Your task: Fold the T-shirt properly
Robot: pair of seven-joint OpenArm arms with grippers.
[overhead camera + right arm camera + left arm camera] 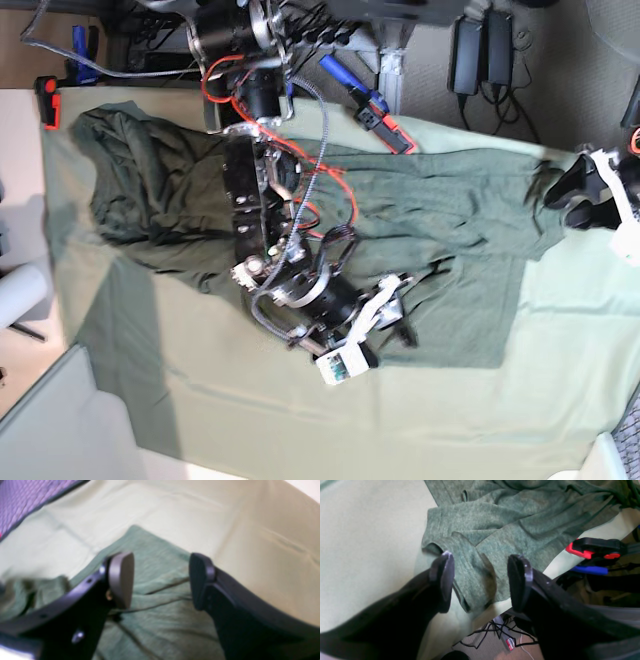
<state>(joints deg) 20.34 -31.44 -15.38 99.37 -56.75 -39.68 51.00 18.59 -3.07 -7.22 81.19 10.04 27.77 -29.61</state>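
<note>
The T-shirt (420, 210) is spread, rumpled, across the surface (560, 400); a folded sleeve edge lies directly beneath the left gripper (480, 580), whose jaws are spread with nothing pinched; the right gripper (161, 580) is likewise spread above flat cloth, holding nothing (its view is blurred). A slip is judged likely if only the top layer is caught; the hem near the left gripper could slide off the surface's edge.

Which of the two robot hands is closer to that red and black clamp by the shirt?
The left gripper: it hovers over the T-shirt's edge beside the red and black clamp. The right gripper hovers over the shirt's middle, farther away.
</note>
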